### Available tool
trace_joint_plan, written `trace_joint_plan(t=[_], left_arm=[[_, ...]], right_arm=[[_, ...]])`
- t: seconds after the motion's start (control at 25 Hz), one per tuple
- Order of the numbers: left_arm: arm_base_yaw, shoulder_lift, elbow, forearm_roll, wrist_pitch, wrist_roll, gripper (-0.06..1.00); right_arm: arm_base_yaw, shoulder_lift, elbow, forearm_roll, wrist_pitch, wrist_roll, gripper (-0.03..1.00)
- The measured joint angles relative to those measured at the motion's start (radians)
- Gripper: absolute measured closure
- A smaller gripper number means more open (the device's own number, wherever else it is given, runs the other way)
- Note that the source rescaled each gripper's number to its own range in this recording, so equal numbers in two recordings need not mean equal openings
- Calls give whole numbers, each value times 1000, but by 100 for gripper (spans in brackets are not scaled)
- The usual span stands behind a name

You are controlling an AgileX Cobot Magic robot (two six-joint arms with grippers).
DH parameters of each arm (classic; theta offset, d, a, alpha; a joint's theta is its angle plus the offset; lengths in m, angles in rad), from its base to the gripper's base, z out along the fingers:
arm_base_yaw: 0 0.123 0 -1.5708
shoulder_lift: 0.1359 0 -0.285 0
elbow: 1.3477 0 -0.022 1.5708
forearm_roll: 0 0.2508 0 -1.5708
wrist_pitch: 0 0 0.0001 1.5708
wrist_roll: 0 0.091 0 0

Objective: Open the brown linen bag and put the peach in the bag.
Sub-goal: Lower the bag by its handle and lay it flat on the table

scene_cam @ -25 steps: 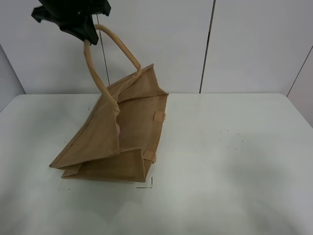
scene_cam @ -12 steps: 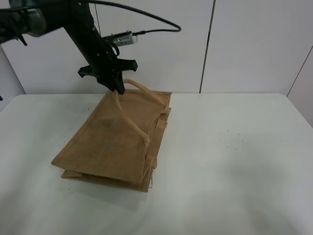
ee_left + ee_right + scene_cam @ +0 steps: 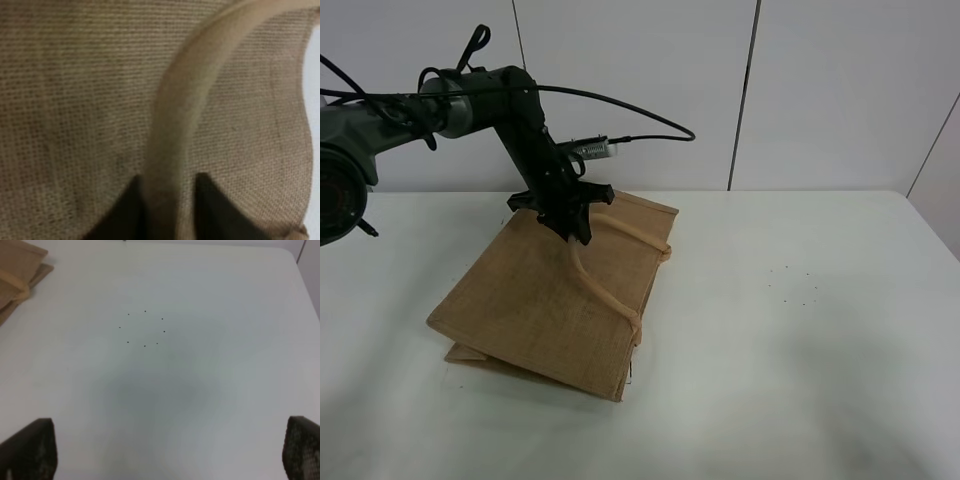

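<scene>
The brown linen bag (image 3: 545, 300) lies flat on the white table, mouth toward the right. My left gripper (image 3: 576, 226) is low over the bag's far end and shut on one beige loop handle (image 3: 605, 290). In the left wrist view the handle (image 3: 172, 130) runs between my two dark fingers (image 3: 131, 212) over the coarse weave (image 3: 70, 100), with the left gripper (image 3: 167, 210) clamped on it. The peach is hidden. My right gripper (image 3: 167, 440) is open and empty above bare table, out of the exterior view. A corner of the bag (image 3: 17, 267) shows in the right wrist view.
The white table (image 3: 800, 380) ends at a white panelled wall behind. A ring of small black dots (image 3: 795, 285) marks the table right of the bag and also shows in the right wrist view (image 3: 145, 327). The left arm's cable (image 3: 640, 110) loops above the bag.
My left gripper has come down with the handle from high above to just over the bag. The bag has collapsed from propped open to flat, and its inside no longer shows.
</scene>
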Motion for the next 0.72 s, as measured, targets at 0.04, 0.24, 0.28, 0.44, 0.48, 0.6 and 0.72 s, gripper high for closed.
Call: trace_joint_plan(t=[0.04,0.24,0.28,0.44,0.48,0.6,0.72], left_arm=[[-1,0,0,-3,6,4,45],[-2,-3,1,-6,39,7,6],[-2,-7,1,-6,43,7,4],[-2,-58,1,79,45,3,2],[-2,-72,1,123,44,-9,2],[-2,-110,-1,262,44,-62,2],[14,-116,-2,332,46,-89,2]], right_arm=[[0,0,0,0,0,0,-3],[0,0,0,0,0,0,-3],[0,0,0,0,0,0,-3],[0,0,0,0,0,0,-3],[0,0,0,0,0,0,-3],[0,0,0,0,0,0,-3],[0,0,0,0,0,0,-3]])
